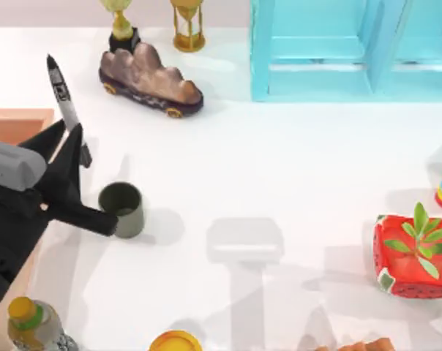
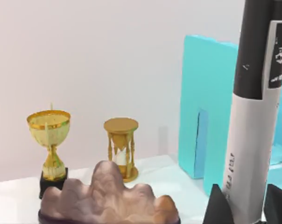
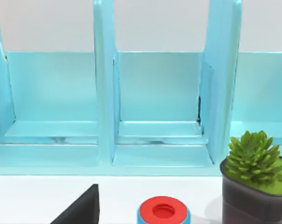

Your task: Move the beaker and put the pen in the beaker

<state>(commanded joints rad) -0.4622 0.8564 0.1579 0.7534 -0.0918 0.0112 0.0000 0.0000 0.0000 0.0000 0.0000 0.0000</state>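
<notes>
Your left pincer (image 1: 78, 157) is sitting at the table's left side, clamped on the slim black marker pen with the white-grey label band (image 1: 66, 106). The pen is leaning up and away from the fingers toward the table's back edge, clear of the surface. In the left wrist view the pen (image 2: 253, 121) is rising between the two dark fingertips (image 2: 218, 207).

The small grey-olive cylindrical beaker with the dark inside (image 1: 122, 208) is standing upright just below and right of the pincer, with one black finger seeming to touch its left rim. The pen is not in it.

Behind the pincer, a brown rock-shaped toy on wheels (image 1: 151, 80), a gold trophy (image 1: 120, 22) and a gold hourglass (image 1: 187, 25) are standing. A yellow-capped bottle (image 1: 34, 325) is standing at the near left corner.

Further right, a turquoise shelf rack (image 1: 353, 47) is standing at the back.

Your right arm is parked; whether its pincer is apart or together, I cannot tell.
</notes>
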